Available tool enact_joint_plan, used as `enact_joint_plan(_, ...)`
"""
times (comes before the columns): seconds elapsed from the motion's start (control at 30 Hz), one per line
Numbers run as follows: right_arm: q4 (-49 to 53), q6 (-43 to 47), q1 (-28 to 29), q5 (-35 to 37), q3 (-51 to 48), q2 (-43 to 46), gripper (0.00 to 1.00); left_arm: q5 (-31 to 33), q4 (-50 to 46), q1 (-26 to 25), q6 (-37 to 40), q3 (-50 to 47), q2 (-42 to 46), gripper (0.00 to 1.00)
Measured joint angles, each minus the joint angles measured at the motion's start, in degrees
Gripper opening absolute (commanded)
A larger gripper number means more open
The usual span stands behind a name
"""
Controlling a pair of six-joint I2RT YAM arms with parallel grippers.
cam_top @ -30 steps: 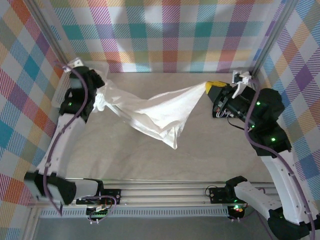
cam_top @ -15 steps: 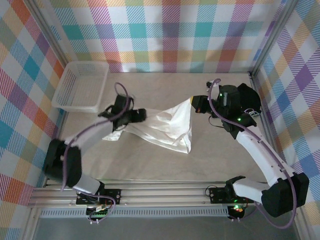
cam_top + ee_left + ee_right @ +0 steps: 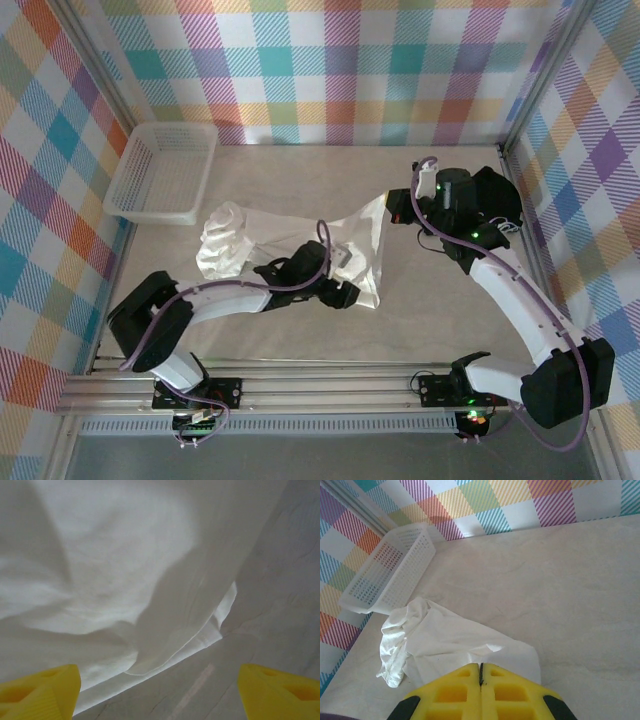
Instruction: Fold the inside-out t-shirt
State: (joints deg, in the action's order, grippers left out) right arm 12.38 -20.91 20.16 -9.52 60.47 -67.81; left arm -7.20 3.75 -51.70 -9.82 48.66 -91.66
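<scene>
The inside-out t-shirt lies on the table, a little left of the middle. One end is bunched in a crumpled heap just beside the white basket, and the rest runs as a flatter sheet toward the right. Its far right corner is held up by the right gripper, whose yellow fingers are pressed together on the cloth. The left gripper hovers low over the near hem, with jaws wide apart and nothing between them. I judge the fabric to be thin, light and very limp. It will sag and wrinkle wherever it is not supported, and it may slide on the smooth table. The best hold seems a pinch at the stitched hem or at a corner, where the doubled layer is firmer, not in the loose middle.
</scene>
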Motion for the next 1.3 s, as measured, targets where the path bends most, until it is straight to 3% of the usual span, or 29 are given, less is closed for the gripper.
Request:
enact_joint_plan(0.07, 0.17, 0.33, 0.0, 0.13, 0.02, -0.04, 0.0, 0.55, 0.13, -0.74, 1.01, 1.68, -3.1, 0.61)
enact_joint_plan(0.13, 0.28, 0.44, 0.0, 0.22, 0.02, -0.28, 0.0, 1.25, 0.85, -1.16, 1.95, 3.74, -6.51, 0.41)
enact_joint_plan(0.2, 0.48, 0.61, -0.02, 0.46, 0.02, -0.61, 0.0, 2.34, 1.44, -1.16, 2.25, 5.01, -8.48, 0.15)
enact_joint_plan(0.27, 0.79, 0.85, -0.13, 0.61, 0.02, -0.85, 0.0, 4.15, 1.49, -1.14, 2.62, 5.55, -8.74, 0.0)
enact_joint_plan(0.37, 2.82, 2.21, -0.39, 2.05, 0.85, -0.83, 0.0, 7.91, 0.74, -0.57, 2.82, 5.97, -5.84, 0.0)
enact_joint_plan(0.47, 5.22, 4.11, -0.68, 4.59, 3.3, 0.2, 0.0, 10.67, -2.47, 1.73, 1.7, 6.01, 3.96, 0.0)
enact_joint_plan(0.63, 3.48, 5.62, -0.7, 4.35, 7.23, 6.47, 0.0, 15.17, -6.82, 13.25, -0.85, 13.0, 26.18, 0.0)
enact_joint_plan(0.73, 0.22, 5.53, -0.63, 1.33, 9.75, 9.05, 0.0, 19.45, -9.44, 15.13, 0.02, 21.81, 31.78, 0.0)
enact_joint_plan(0.97, -4.57, 5.6, -0.55, -3.63, 14.49, 9.49, 0.0, 25.4, -18.16, 14.69, 4.98, 33.88, 30.91, 0.0)
enact_joint_plan(1.3, -5.03, 6.4, -0.61, -3.61, 9.2, 4.85, 0.0, 26.43, -23.63, 14.78, 4.94, 31.32, 25.66, 0.0)
